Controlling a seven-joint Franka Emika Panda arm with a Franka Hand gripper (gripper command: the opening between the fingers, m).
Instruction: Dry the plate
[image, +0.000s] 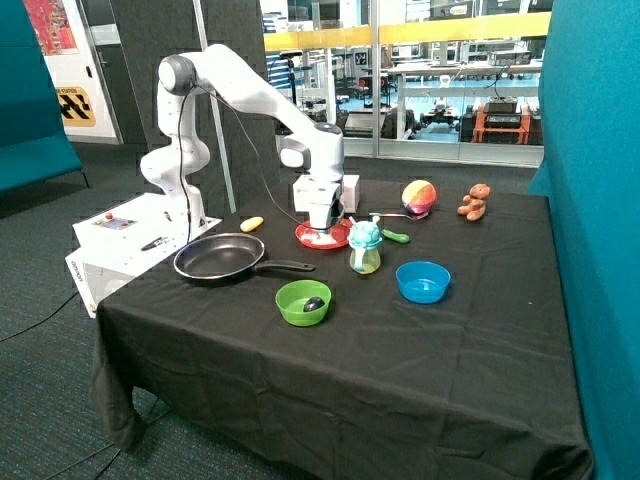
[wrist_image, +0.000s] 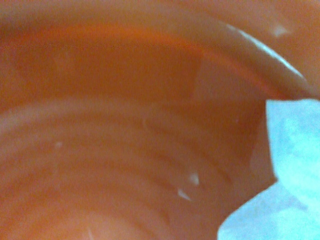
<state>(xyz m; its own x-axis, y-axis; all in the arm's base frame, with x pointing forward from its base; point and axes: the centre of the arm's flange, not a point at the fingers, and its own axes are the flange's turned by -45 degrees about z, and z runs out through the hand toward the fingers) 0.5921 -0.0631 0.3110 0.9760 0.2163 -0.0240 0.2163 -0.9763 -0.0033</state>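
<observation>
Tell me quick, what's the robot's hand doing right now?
Gripper: down on the red plate, with something white under it. Whether it is open or closed cannot be told.

The plate (image: 335, 236) looks like smooth red plastic; in the wrist view its surface (wrist_image: 125, 125) is glossy, moulded in shallow concentric ridges that catch small highlights. A soft, matt, pale sheet (wrist_image: 285, 175), paper or thin cloth, lies on it. The bench (image: 400, 350) is draped in matt black cloth with faint creases. The frying pan (image: 220, 258) has a dark, slightly shiny coating. The green bowl (image: 302, 302) and blue bowl (image: 422, 281) look like smooth plastic. The arm's shell (image: 250, 90) is glossy white plastic.
</observation>
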